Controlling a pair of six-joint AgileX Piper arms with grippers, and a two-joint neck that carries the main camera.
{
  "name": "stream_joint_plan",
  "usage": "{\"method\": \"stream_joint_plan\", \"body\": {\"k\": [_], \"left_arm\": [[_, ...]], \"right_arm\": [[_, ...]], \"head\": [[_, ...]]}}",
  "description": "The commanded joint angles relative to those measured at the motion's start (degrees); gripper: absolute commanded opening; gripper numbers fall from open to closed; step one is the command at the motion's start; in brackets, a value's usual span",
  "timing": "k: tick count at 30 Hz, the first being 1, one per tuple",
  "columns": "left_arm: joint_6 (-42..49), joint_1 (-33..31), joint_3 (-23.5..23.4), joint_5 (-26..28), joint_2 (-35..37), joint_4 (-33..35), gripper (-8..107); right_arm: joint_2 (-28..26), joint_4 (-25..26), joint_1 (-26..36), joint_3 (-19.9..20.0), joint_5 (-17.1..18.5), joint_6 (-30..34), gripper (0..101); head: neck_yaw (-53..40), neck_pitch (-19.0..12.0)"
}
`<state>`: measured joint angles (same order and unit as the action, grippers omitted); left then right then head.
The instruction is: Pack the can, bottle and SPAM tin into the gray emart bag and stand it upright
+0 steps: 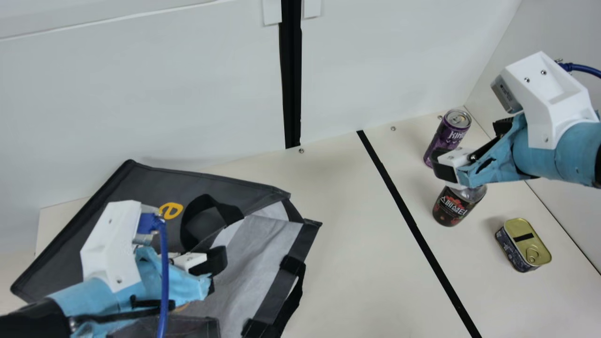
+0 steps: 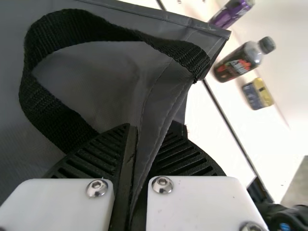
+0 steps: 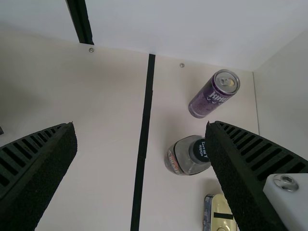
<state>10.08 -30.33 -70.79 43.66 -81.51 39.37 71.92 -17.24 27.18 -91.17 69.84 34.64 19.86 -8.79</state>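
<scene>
Currently my left claw [image 1: 214, 274] pinches yellow-lettered gray bag [image 1: 141, 188]; right claw [image 1: 469, 145] wide. White-lettered can [image 1: 445, 141] near far right corner of desk [image 1: 357, 263], labelled bottle [image 1: 453, 207] between it and SPAM tin [image 1: 525, 241].

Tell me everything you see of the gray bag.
The gray bag looks like smooth coated fabric, with dark edging, a yellow marking and pale lining. It lies on the table, not upright, mouth gaping toward the black strip. One black webbing handle loops on its upper panel; a second lies along the mouth. The left gripper pinches its fabric.
</scene>
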Motion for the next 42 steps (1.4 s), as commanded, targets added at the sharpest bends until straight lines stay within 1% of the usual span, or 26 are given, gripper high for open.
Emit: {"method": "stream_joint_plan", "body": {"k": [1, 10, 17, 23, 42], "left_arm": [[2.18, 0.86, 0.10, 0.52, -0.36, 5.09, -8], [9.10, 4.75, 0.47, 2.86, -2.39, 16.91, -8], [12.81, 7.12, 0.35, 4.26, -3.92, 22.51, -8], [14.39, 9.04, 0.30, 4.21, -5.05, 23.75, -8], [15.90, 14.98, -0.94, 3.91, -7.30, 23.18, -8]], "right_arm": [[0.00, 0.00, 0.00, 0.00, 0.00, 0.00, 95], [0.00, 0.00, 0.00, 0.00, 0.00, 0.00, 95], [0.00, 0.00, 0.00, 0.00, 0.00, 0.00, 95], [0.00, 0.00, 0.00, 0.00, 0.00, 0.00, 95], [0.00, 0.00, 0.00, 0.00, 0.00, 0.00, 95]], "head": [[0.14, -1.21], [0.14, -1.21], [0.14, -1.21], [0.14, -1.21], [0.14, -1.21]]}}
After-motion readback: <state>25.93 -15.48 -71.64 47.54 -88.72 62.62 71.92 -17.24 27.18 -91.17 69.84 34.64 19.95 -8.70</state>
